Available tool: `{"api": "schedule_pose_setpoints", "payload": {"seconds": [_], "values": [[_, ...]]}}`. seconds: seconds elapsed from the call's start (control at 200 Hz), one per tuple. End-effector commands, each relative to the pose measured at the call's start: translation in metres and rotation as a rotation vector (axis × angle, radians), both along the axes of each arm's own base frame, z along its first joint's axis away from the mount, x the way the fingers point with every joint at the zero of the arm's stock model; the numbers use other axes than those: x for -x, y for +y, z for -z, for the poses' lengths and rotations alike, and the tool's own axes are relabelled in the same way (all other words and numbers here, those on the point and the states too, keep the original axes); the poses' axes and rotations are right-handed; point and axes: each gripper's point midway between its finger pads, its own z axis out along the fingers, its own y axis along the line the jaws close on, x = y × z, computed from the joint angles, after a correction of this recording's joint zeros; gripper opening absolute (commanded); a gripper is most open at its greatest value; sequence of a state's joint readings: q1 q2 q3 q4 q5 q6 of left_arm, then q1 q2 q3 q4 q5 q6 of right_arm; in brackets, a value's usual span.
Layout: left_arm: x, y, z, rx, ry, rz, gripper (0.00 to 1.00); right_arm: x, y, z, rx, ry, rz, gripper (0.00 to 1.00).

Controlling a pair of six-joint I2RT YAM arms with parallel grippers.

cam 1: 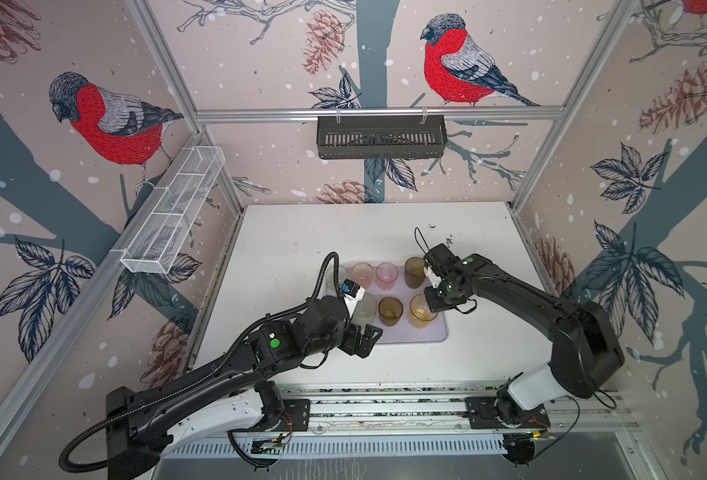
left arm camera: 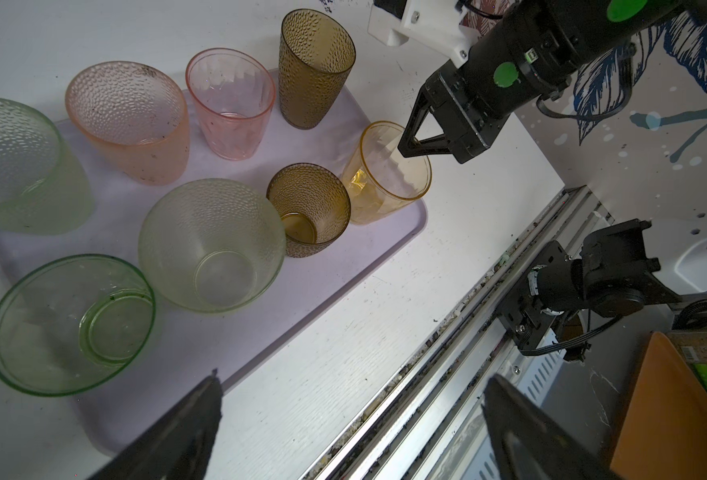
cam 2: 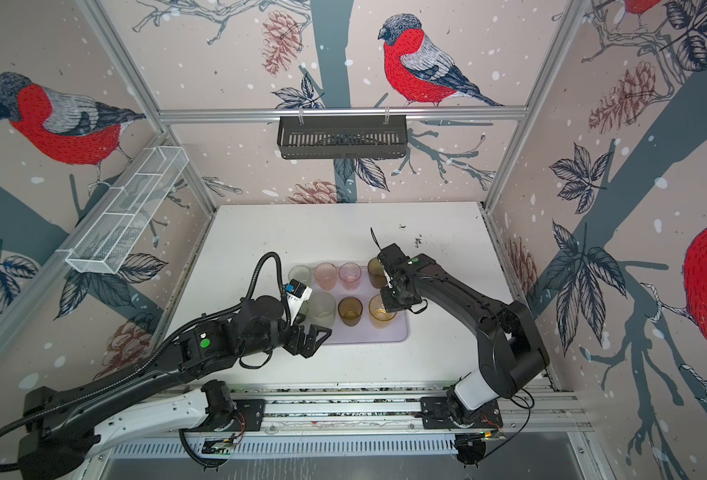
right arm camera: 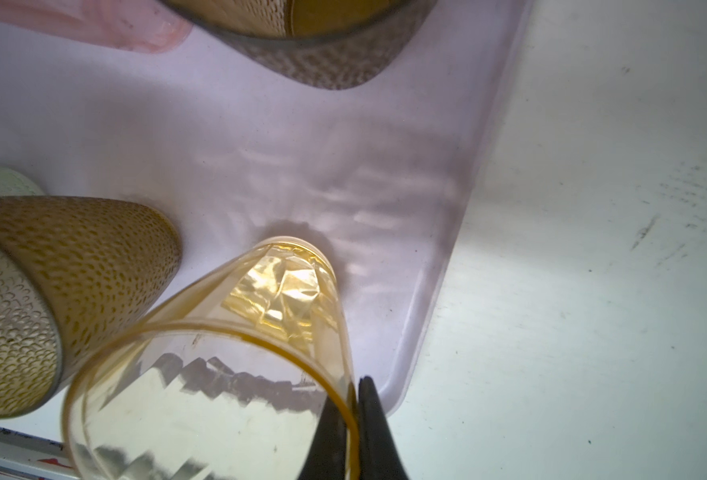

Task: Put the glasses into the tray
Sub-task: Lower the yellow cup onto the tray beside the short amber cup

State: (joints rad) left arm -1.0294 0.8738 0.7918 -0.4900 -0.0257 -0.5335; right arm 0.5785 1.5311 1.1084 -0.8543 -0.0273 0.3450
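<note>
The lavender tray lies mid-table and holds several glasses in two rows. In the left wrist view I see three pale green ones, two pink and two dark amber-brown. The yellow-amber glass stands at the tray's front right corner, its base down on the tray floor. My right gripper is shut on its rim, one finger inside and one outside, also seen in a top view. My left gripper is open and empty, hovering off the tray's front left edge.
A black slotted basket hangs on the back wall and a white wire mesh basket on the left wall. The arms' mounting rail runs along the table's front edge. A cardboard box sits beyond that rail.
</note>
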Motion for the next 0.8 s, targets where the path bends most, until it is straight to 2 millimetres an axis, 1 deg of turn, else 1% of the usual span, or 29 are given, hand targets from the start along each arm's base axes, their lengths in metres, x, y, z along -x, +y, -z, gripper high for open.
{"api": "schedule_pose_setpoints", "payload": {"seconds": [0.0, 0.365, 0.795], "values": [[-0.0012, 0.0015, 0.0000, 0.005, 0.001, -0.014, 0.98, -0.0027, -0.0008, -0.0028, 0.002, -0.017, 0.016, 0.08], [-0.0010, 0.0028, -0.0009, 0.006, -0.005, -0.014, 0.98, -0.0039, 0.0011, -0.0040, 0.001, -0.021, 0.015, 0.10], [-0.0011, 0.0037, -0.0007, 0.007, -0.005, -0.018, 0.98, -0.0017, 0.0027, 0.0008, -0.002, -0.012, 0.012, 0.10]]}}
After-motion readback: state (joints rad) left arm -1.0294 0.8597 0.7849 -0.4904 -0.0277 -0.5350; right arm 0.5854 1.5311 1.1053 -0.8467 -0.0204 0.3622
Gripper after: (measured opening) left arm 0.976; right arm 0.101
